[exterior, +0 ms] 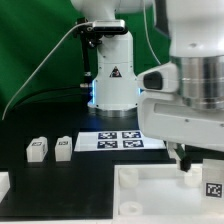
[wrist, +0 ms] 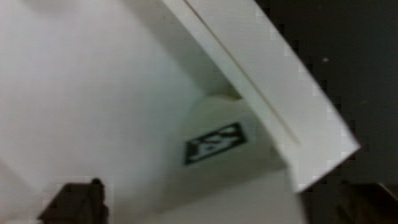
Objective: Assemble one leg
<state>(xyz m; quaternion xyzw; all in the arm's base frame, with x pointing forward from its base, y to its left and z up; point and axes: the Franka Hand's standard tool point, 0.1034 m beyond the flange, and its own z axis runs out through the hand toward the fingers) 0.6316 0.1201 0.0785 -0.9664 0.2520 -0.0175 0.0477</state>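
Hovering hand [exterior: 186, 158] above rimmed white panel [exterior: 150, 190]; chunky tagged leg [wrist: 222, 140]; gripper open and empty

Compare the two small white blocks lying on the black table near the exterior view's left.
Both blocks sit about equally far from the camera; the right block lies closer to the marker board. The blocks look nearly the same size. Both are small, white, chunky, lying on their sides, apart from each other, with a dark tag on the top face.

Both small pictures are soft and grainy: the exterior view is evenly bright, its white arm [exterior: 190, 80] blown out at three o'clock against the dark surface [exterior: 40, 125], while the wrist view is heavily blurred throughout.
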